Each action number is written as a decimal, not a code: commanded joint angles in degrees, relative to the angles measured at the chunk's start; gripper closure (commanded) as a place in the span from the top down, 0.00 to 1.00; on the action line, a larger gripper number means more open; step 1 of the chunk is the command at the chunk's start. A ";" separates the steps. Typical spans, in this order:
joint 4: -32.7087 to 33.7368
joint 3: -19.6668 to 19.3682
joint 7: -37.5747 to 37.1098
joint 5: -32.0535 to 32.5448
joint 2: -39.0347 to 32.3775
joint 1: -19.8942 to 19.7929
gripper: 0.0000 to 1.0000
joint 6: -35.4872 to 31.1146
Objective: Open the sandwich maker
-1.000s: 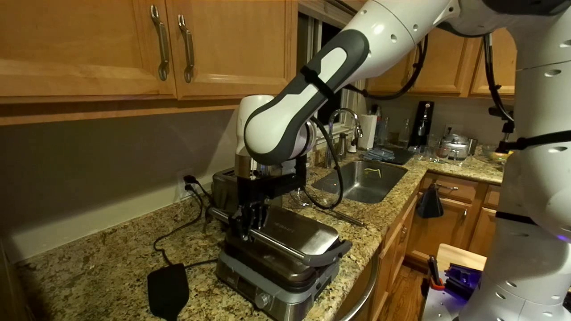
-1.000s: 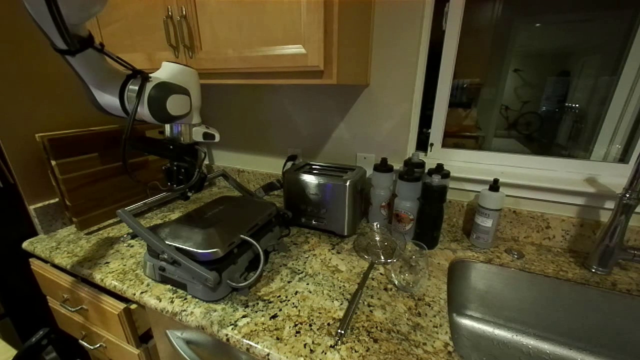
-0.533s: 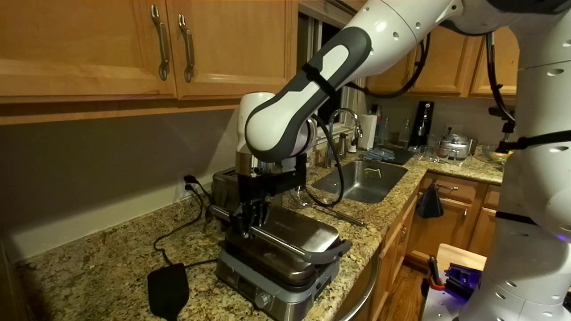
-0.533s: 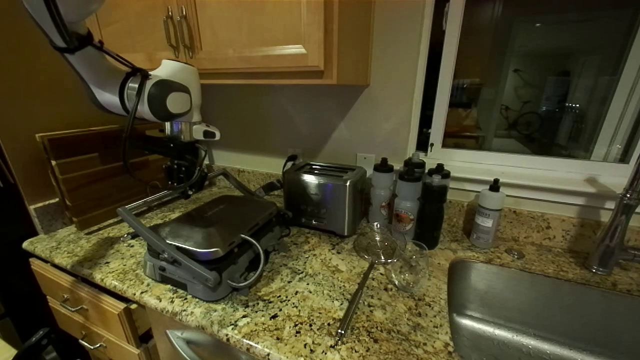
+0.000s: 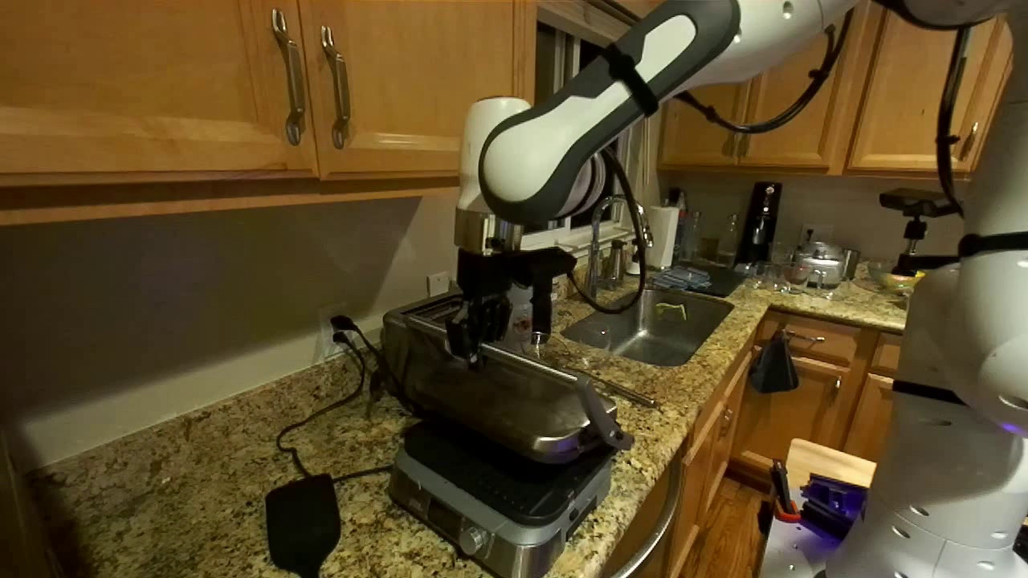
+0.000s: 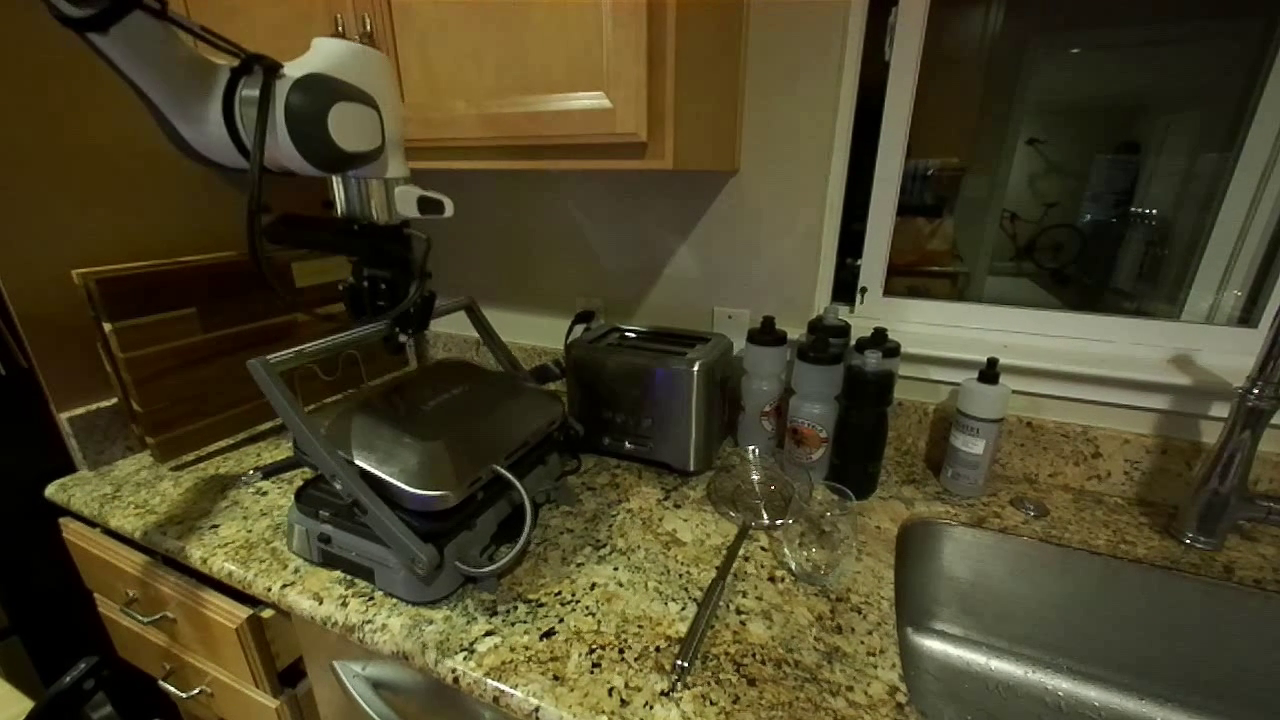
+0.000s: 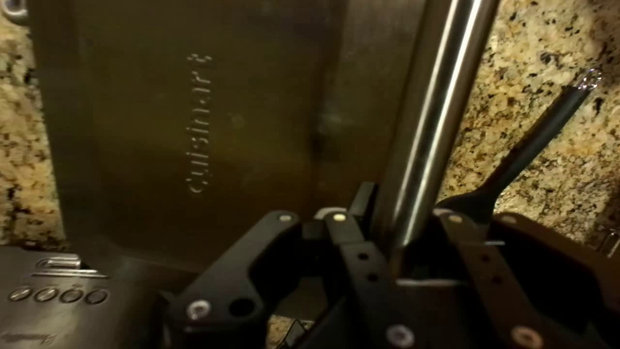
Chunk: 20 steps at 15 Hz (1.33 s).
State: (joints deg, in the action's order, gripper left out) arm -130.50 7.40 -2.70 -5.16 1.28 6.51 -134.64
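The sandwich maker point(image 5: 482, 518) sits on the granite counter near its front edge. Its steel lid point(image 5: 498, 401) is partly raised, and the dark ribbed lower plate point(image 5: 490, 474) shows below it. The lid also shows in an exterior view point(image 6: 450, 425) and, with its raised lettering, in the wrist view point(image 7: 203, 121). My gripper point(image 5: 474, 345) points down at the middle of the steel handle bar point(image 5: 534, 364). In the wrist view, the bar point(image 7: 436, 111) runs between my gripper's fingers point(image 7: 399, 218), which are shut around it. The fingertips' inner faces are dark and partly hidden.
A silver toaster point(image 6: 650, 400) stands close beside the sandwich maker's back end. A black spatula point(image 5: 303, 522) and power cords lie on the counter. Several bottles point(image 6: 815, 410), glassware point(image 6: 820, 540) and a sink point(image 6: 1080, 620) are farther along. A wooden cabinet point(image 5: 418, 88) hangs above.
My gripper has risen with the handle bar and moved toward the sink side. The lid has lifted from nearly closed to partly open, exposing the lower plate.
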 commanded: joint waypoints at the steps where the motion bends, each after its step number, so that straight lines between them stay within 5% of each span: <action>1: -3.93 -3.31 2.68 3.81 9.24 -2.77 0.03 4.11; 11: -2.24 -12.30 9.42 9.04 13.04 -10.67 0.03 9.46; 20: -1.25 -12.86 9.39 8.09 10.05 -10.64 0.10 6.90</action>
State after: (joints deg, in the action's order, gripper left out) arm -131.85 -5.60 6.67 2.97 11.32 -4.00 -127.88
